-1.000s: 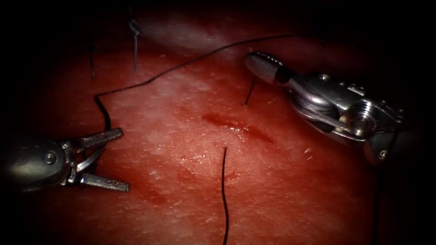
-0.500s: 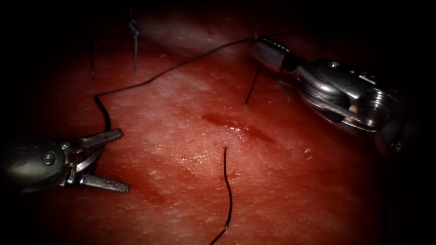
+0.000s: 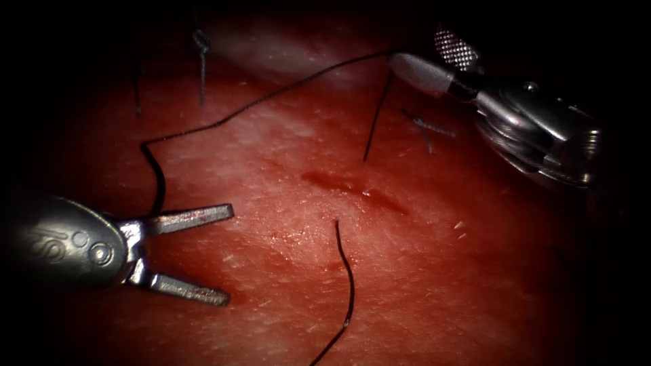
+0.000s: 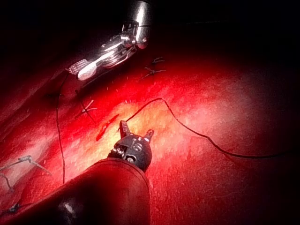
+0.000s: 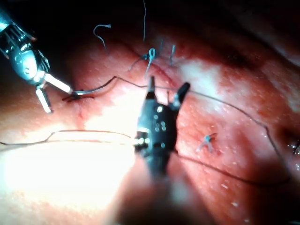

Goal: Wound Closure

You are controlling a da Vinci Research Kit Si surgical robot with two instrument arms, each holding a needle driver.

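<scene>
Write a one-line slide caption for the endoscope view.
Left tool and right tool both open and empty over the tissue; thread runs above the cut.

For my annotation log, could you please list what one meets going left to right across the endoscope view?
Left tool, open and empty → thread → cut → knotted thread ends → right tool, open and empty.

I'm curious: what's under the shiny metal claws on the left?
Wet red tissue lies under the left tool, jaws open and empty. The curved needle meets its upper jaw; where it ends is covered.
</scene>
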